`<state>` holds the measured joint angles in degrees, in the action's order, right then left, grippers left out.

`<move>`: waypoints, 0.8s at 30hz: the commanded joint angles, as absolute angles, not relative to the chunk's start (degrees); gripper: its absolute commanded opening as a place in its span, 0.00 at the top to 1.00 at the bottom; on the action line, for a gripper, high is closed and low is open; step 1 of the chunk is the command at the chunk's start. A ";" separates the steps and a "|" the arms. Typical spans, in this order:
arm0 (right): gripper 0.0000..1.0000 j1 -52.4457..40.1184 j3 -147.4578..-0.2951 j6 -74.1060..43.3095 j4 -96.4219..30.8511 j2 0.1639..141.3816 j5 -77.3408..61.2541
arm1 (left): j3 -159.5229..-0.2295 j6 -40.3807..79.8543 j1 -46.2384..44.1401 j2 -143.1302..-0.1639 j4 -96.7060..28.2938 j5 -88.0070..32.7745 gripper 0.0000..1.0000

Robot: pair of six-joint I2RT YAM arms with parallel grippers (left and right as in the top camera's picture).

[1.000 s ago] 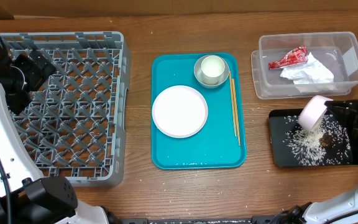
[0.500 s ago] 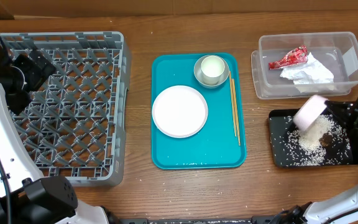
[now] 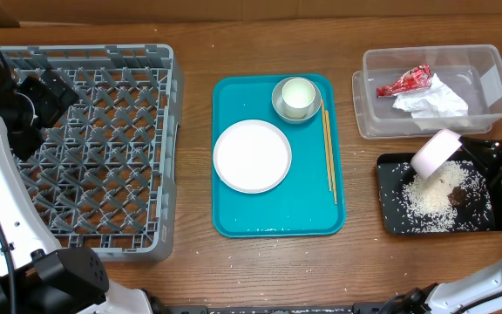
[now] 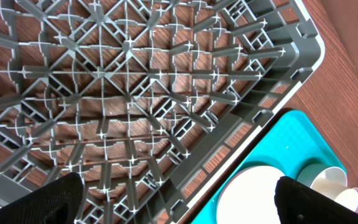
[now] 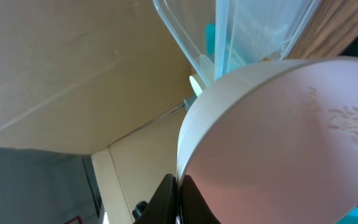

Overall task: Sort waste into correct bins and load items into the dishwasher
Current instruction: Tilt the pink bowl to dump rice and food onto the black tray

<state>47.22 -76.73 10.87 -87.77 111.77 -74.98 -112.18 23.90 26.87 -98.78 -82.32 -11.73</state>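
- L gripper [image 3: 57, 91]: jaws wide, nothing in them. It hangs over the rack [image 3: 169, 131], near the rack's far left part.
- L wrist cam: one black finger [image 4: 39, 199] at each bottom corner. The rack's grid lies btw them, w/ brown wood seen thru the holes.
- R gripper [image 3: 467, 150]: jaws shut tight on the rim of a bowl [image 3: 436, 154].
- Held bowl: pink-white, tipped up on its edge. It is up in the air over the far left corner of the black tray [image 3: 389, 225].
- R wrist cam: held bowl fills most of the view, w/ a few white grains stuck on it. The clear tub [image 3: 371, 63] shows above it.
- Rice [image 3: 427, 197]: a pile in the black tray, w/ more grains spread round it.
- Scrap [image 3: 457, 195]: small, brown, in the black tray, just beside the rice pile on its right.
- Tub: sits behind the black tray, close to it.
- Wrapper [image 3: 404, 81] (red) & napkin [image 3: 430, 100] (white): both inside the tub, touching.
- Teal tray [image 3: 277, 214]: in the middle of the table, btw the rack & the tub.
- Dish [image 3: 252, 156]: white, round, flat on the teal tray, left of middle.
- Bowl [image 3: 278, 106]: grey, at the teal tray's far right corner.
- Cup [image 3: 297, 94]: white, sits inside the bowl.
- Chopsticks [image 3: 329, 157]: lie side by side along the teal tray's right edge, just beside the bowl.
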 commanded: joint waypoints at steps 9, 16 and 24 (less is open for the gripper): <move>0.96 47.97 -77.10 -0.75 -87.26 111.79 -76.36 | -112.92 24.47 26.98 -97.95 -82.30 -11.55 0.00; 0.96 48.53 -77.10 -1.10 -86.28 111.79 -75.55 | -112.92 24.47 26.98 -97.95 -82.30 -11.55 0.00; 0.96 48.66 -77.10 -1.69 -86.72 111.85 -78.54 | -112.92 24.47 26.98 -97.95 -82.30 -11.55 0.00</move>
